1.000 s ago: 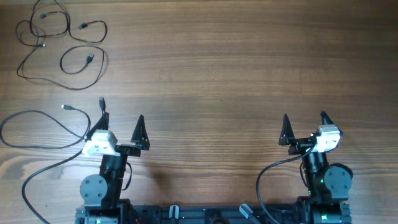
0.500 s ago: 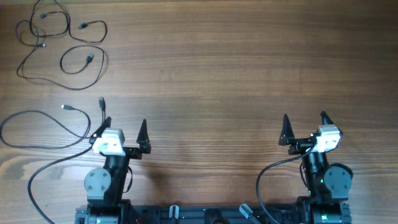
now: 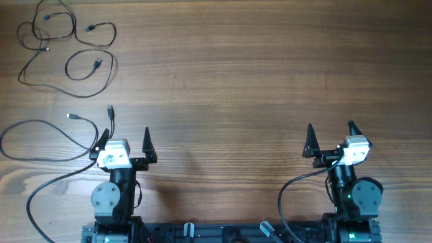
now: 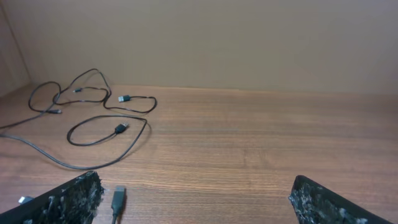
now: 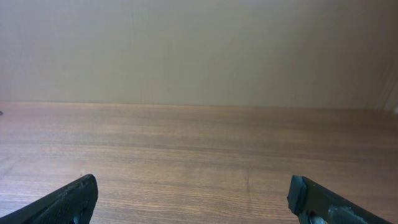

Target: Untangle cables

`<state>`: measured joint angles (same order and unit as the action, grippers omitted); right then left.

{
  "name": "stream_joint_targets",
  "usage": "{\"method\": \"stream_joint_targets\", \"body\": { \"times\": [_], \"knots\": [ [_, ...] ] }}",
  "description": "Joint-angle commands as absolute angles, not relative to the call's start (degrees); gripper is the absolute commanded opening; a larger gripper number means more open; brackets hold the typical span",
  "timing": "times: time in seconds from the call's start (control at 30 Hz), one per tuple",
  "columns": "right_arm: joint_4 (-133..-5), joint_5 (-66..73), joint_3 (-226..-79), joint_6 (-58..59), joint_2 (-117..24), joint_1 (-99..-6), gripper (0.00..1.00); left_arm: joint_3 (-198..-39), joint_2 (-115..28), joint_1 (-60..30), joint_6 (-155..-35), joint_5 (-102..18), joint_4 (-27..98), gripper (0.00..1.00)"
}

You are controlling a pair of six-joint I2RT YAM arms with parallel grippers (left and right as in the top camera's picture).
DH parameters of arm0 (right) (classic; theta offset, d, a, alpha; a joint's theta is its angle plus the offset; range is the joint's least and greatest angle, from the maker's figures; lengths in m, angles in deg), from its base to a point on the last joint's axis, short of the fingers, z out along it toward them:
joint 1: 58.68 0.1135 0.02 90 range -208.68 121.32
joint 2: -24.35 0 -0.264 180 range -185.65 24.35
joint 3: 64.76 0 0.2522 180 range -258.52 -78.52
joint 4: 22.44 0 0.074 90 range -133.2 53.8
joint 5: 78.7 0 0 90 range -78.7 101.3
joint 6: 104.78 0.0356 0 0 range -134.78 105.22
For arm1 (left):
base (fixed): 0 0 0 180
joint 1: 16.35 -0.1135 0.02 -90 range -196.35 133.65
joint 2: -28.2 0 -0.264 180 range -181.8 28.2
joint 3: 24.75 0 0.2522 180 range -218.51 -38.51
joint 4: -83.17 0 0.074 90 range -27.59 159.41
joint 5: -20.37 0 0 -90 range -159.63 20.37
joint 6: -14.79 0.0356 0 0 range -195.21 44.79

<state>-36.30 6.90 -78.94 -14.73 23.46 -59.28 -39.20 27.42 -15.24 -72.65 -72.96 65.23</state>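
A tangle of thin black cables (image 3: 67,47) lies at the table's far left corner. It also shows in the left wrist view (image 4: 93,102). A separate black cable (image 3: 40,138) loops at the left edge and ends in a silver-tipped plug (image 3: 71,117). Another dark plug (image 3: 110,109) lies just ahead of my left gripper (image 3: 125,133). In the left wrist view this plug (image 4: 117,198) sits on the wood just inside the left finger. My left gripper (image 4: 196,202) is open and empty. My right gripper (image 3: 331,125) is open and empty over bare wood (image 5: 193,202), far from any cable.
A black cord (image 3: 40,189) curves along the table's near left beside the left arm's base (image 3: 108,199). Another cord (image 3: 293,185) loops by the right arm's base (image 3: 354,196). A plain wall (image 5: 199,50) stands behind the table's far edge.
The left gripper shifted a little right, then swung back left toward the nearby plug. The cables and the right arm have not moved.
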Motion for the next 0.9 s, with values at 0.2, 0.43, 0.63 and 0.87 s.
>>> {"method": "stream_joint_targets", "body": {
  "times": [0.2,0.43,0.63,0.87],
  "knots": [
    [-36.17,7.69,-78.81,-15.23,23.27,-59.52,1.0,-38.87,28.03,-15.55,-69.65,-72.55,65.05,1.0],
    [-36.17,7.69,-78.81,-15.23,23.22,-59.52,1.0,-38.85,28.03,-15.55,-73.1,-74.25,65.1,1.0],
    [-36.17,7.69,-78.81,-15.23,23.22,-59.52,1.0,-38.87,28.03,-15.55,-72.43,-73.62,65.07,1.0],
    [-36.17,7.69,-78.81,-15.23,23.18,-59.52,1.0,-38.85,28.03,-15.55,-72.41,-73.58,65.1,1.0]
  ]
}}
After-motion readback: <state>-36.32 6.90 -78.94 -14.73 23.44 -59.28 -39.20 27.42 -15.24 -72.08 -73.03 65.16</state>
